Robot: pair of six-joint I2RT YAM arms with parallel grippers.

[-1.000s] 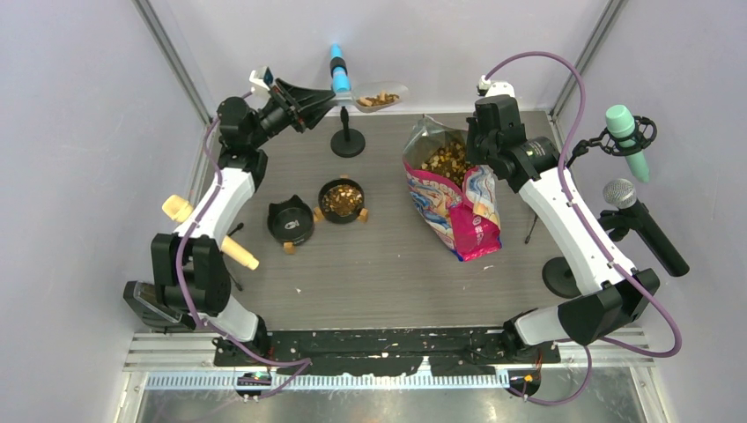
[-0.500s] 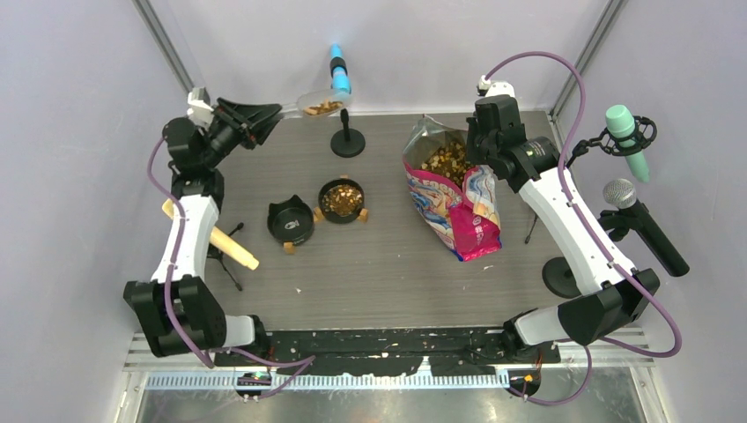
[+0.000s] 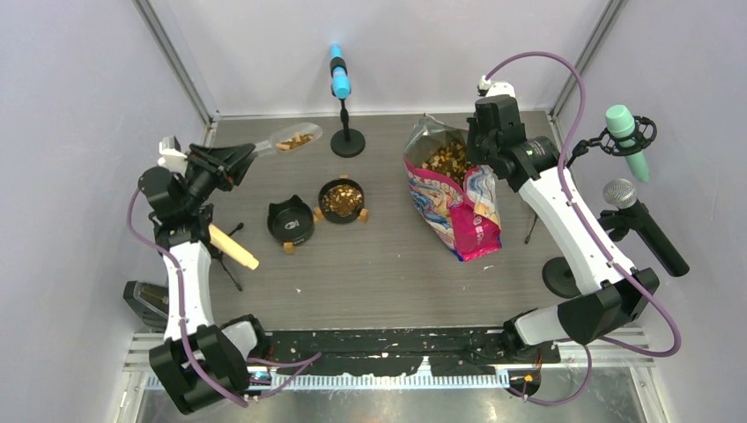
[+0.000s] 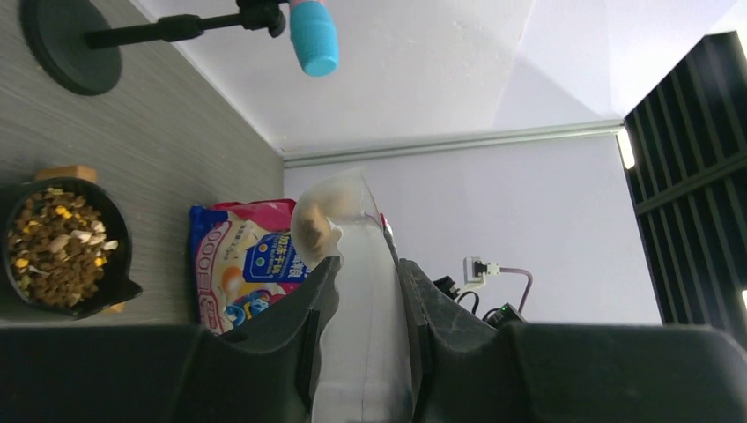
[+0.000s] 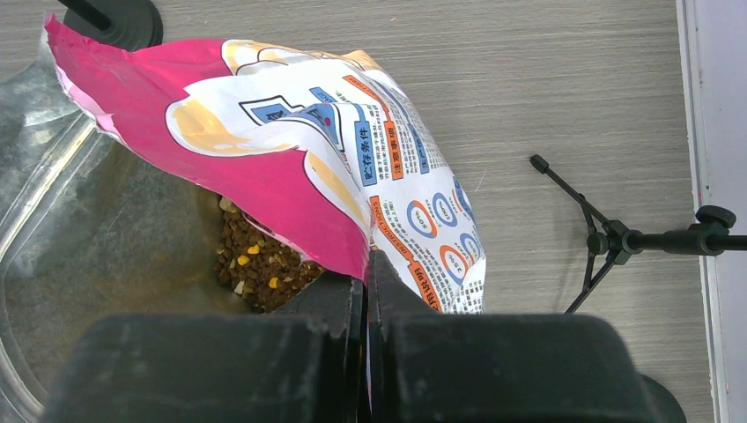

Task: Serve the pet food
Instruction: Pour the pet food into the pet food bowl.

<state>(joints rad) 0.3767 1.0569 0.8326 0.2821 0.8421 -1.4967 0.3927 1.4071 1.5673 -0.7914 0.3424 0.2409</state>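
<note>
Clamps the flat handle of a clear plastic scoop (image 3: pixel 295 138) in the left gripper (image 4: pixel 366 273), jaws part-way apart around it. Carries a small heap of pet food (image 3: pixel 297 140) in the cup, raised over the far left of the tabletop (image 3: pixel 396 264), beyond and slightly left of two black bowls. Shows the left bowl (image 3: pixel 291 220) apparently empty and the right bowl (image 3: pixel 342 201), just beside it, already filled with kibble. Pinches the pink rim of the printed bag (image 5: pixel 335 132) in the right gripper (image 5: pixel 366 278), pressed fully together, holding the mouth open over more kibble inside. Likely handles as light, loose, dry pellets: rolls and spills at any tilt, too small to grip piece by piece, so best moved in the scoop, taken by the handle and held level until over a rim. Calls for a slow tip, given hard pellets apt to bounce off a small bowl's edge. Offers open room between the scoop and the left bowl, with bare tabletop below. Puts the blue microphone (image 3: pixel 339 79) and its round stand base (image 3: pixel 348 143) near the cup's right side, the filled bowl close enough to catch a stray pour, and the side wall (image 3: pixel 70 132) close behind the left arm.
</note>
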